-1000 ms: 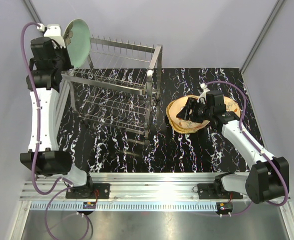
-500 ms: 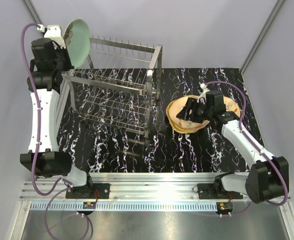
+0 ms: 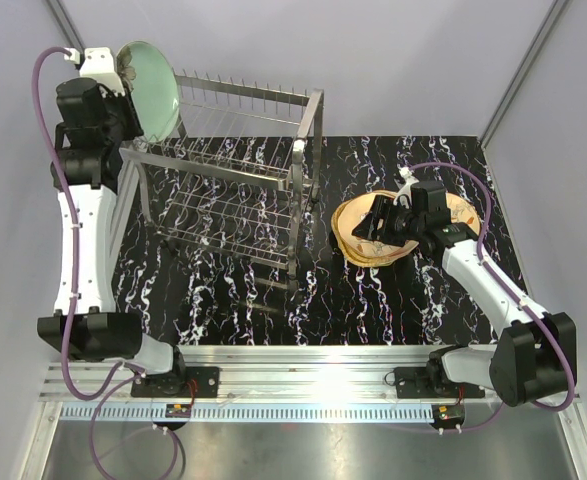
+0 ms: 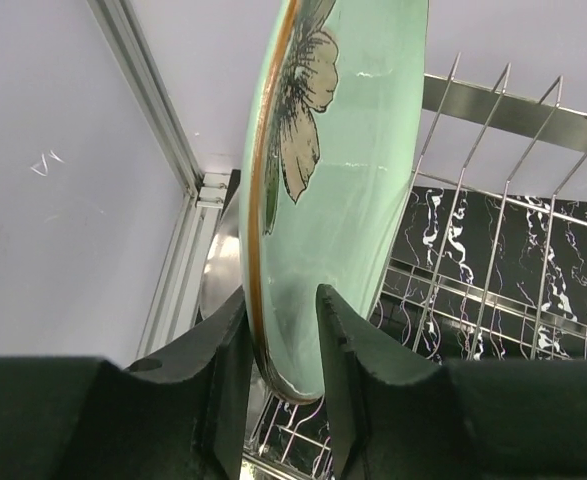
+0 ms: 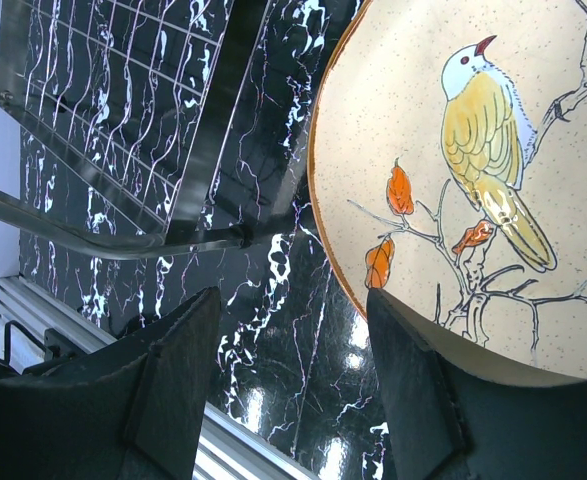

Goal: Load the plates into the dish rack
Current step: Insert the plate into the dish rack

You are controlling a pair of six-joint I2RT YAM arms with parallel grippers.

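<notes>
Left claw (image 4: 281,305) was releasing a green plate (image 4: 343,150) (upright, flower-painted) over the rack (image 3: 233,170) at the surface's (image 3: 403,300) far-left corner; right claw (image 5: 291,300) gaped over stacked plates (image 3: 356,250).

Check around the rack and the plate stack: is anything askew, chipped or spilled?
Nothing stands out. The dish rack stands upright; the left hand is releasing the mint-green plate on edge at its left end; the plate stack sits to its right, under the open right hand. No chips or spills visible.
</notes>
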